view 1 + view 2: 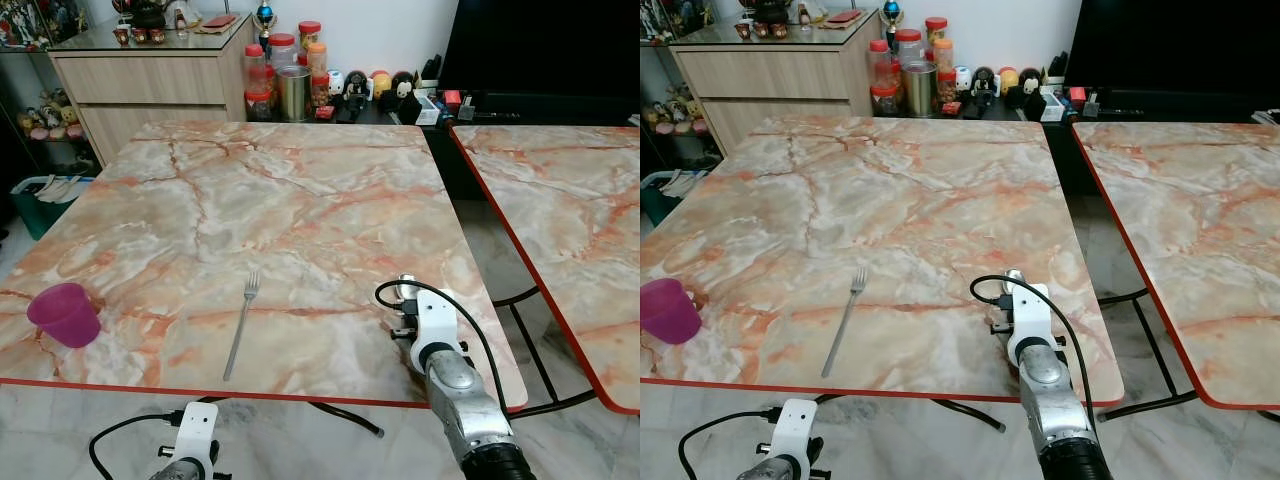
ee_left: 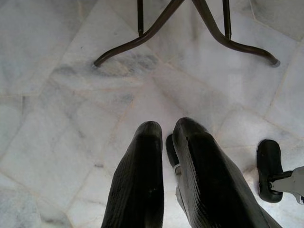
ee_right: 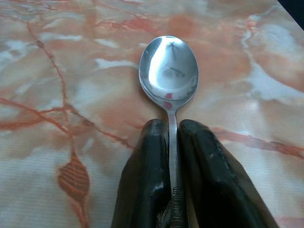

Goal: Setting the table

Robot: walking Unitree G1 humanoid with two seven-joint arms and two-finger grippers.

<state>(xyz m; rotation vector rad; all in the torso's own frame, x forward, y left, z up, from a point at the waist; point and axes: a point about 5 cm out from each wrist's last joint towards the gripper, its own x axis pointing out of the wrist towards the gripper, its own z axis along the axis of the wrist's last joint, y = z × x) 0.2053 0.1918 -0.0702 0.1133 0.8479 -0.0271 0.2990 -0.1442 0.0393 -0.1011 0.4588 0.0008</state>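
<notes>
A silver spoon (image 3: 168, 66) lies bowl-up just above the marble table (image 1: 300, 180), its handle pinched in my right gripper (image 3: 168, 124), which is shut on it. That gripper hovers over the table's front right part, to the right of a silver fork (image 1: 240, 325) lying flat with its tines pointing away. A purple cup (image 1: 65, 313) stands at the front left corner. My left gripper (image 2: 166, 128) hangs below the table's front edge over the floor, shut with nothing in it.
A second marble table (image 1: 570, 200) stands to the right across a narrow gap. Behind are a wooden cabinet (image 1: 150, 80), several jars (image 1: 290, 75) and a dark screen (image 1: 540, 45). Black table legs (image 2: 156, 28) rest on the white tiled floor.
</notes>
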